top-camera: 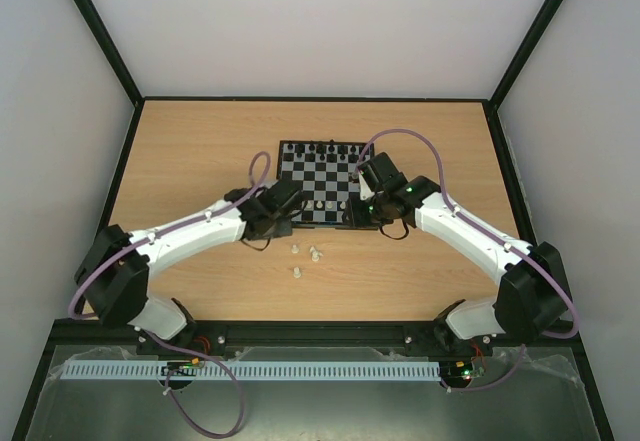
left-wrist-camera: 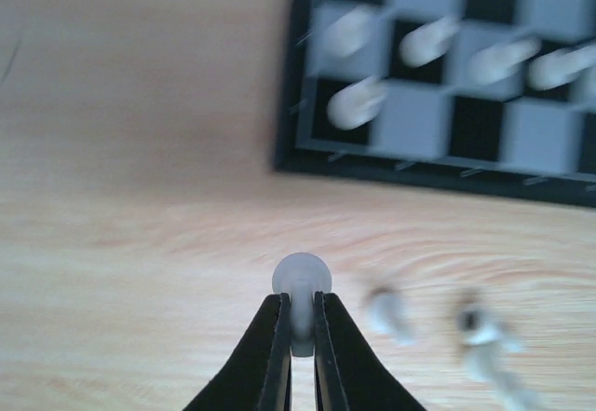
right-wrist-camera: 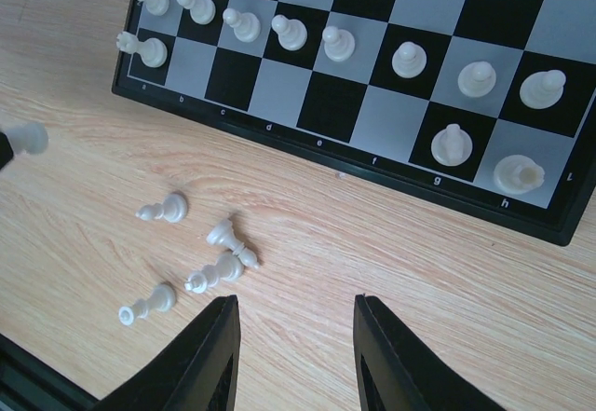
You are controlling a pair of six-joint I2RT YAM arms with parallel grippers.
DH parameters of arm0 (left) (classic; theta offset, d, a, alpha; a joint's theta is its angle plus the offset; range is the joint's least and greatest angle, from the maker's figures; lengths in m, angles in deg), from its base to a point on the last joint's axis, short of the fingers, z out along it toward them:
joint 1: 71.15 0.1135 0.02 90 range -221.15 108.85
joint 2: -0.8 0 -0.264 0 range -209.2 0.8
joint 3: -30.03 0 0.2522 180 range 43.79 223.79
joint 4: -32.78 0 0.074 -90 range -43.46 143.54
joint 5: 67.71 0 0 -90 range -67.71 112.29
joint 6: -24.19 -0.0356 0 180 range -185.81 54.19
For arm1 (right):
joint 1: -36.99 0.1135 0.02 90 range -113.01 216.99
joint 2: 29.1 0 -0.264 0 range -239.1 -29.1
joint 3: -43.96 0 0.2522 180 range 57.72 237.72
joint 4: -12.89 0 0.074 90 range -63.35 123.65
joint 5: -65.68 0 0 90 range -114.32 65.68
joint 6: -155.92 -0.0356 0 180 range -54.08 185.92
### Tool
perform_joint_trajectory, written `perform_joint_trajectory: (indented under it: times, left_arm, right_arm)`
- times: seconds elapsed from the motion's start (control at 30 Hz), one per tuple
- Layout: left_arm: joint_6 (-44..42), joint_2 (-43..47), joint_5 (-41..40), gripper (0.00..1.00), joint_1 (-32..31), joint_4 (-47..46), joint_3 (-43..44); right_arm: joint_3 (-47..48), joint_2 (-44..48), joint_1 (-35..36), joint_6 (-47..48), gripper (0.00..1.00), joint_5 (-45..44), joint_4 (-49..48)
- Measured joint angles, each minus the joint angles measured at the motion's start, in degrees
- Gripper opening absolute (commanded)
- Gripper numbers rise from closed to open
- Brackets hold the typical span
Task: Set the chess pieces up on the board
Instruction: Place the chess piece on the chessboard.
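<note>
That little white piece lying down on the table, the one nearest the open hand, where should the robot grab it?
By its thin waist, between the round head and the wide foot. The fallen piece lies flat on the table, so the right hand should probably come straight down from above, one finger on each side of its length.

From the right gripper (right-wrist-camera: 293,307), bare table (right-wrist-camera: 419,271) lies open at twelve o'clock up to the board (right-wrist-camera: 307,145), its near squares b to f free; loose chess pieces (right-wrist-camera: 223,243) crowd ten o'clock.
</note>
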Motion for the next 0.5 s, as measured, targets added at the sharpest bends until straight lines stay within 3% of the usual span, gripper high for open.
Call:
perform_joint_trajectory:
  times: [0.23, 0.5]
  left_arm:
    - [-7.5, -10.1, 1.1, 0.02, -1.4, 2.3, 17.2]
    - [-12.5, -19.1, 2.8, 0.02, -1.4, 3.5, 20.9]
  right_arm:
    - [0.0, 0.0, 0.0, 0.1, 0.34, -1.5, 0.0]
    - [0.0, 0.0, 0.0, 0.1, 0.34, -3.3, 0.0]
